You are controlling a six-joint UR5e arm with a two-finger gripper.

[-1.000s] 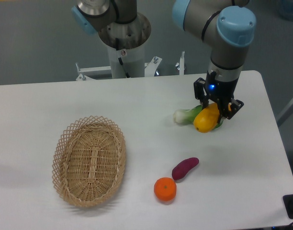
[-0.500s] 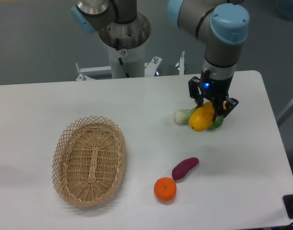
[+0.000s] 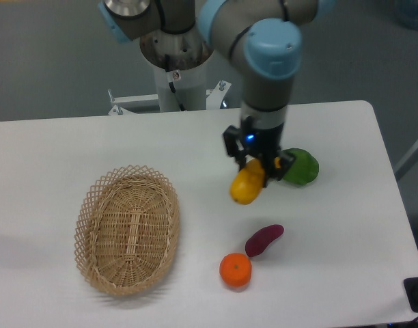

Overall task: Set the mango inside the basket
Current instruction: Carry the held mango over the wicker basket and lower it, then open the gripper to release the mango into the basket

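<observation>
Tool (image 3: 255,166) gripping mango (image 3: 246,186); basket (image 3: 127,229)

Green vegetable (image 3: 301,166) partly behind gripper (image 3: 257,166).

Grey tubular arm segments with light blue round joint caps (image 3: 274,49), upper centre of the frame. Silver cylindrical base column (image 3: 176,68) at top, a small red mark and a dark cable on it. Black two-finger gripper (image 3: 255,166) below the wrist, a small blue light glowing.
</observation>
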